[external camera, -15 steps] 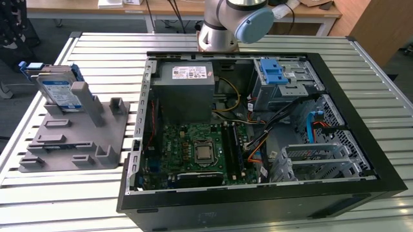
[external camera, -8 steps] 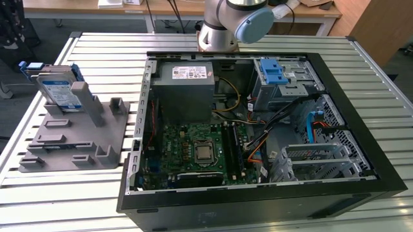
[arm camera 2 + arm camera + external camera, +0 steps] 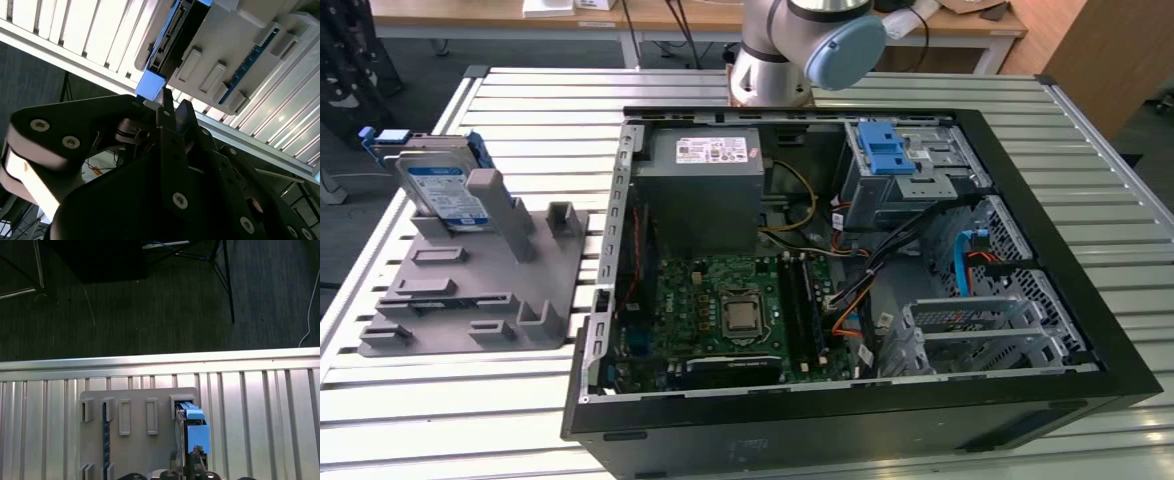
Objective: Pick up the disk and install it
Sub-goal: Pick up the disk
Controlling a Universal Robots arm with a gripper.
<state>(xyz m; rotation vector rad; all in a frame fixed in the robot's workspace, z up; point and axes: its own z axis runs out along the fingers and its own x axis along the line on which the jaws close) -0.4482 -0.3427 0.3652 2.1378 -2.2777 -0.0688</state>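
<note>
The disk [image 3: 443,190] stands on edge in a slot at the far end of a grey fixture [image 3: 467,290], at the exterior view's left; its white-and-blue label and blue side rails show. In the first wrist view the disk [image 3: 192,427] is seen edge-on in the fixture [image 3: 135,450], blue rail uppermost. In the second wrist view my gripper [image 3: 175,111] hangs close to the disk's blue rail end [image 3: 149,85] without touching it. Its dark fingers [image 3: 186,117] lie close together with nothing between them.
An open black computer case [image 3: 854,410] lies on the slatted metal table [image 3: 454,420], right of the fixture. Inside are a green motherboard [image 3: 727,305], a grey power supply [image 3: 700,190] and a drive cage with a blue latch [image 3: 887,155]. The arm's base [image 3: 781,60] stands behind the case.
</note>
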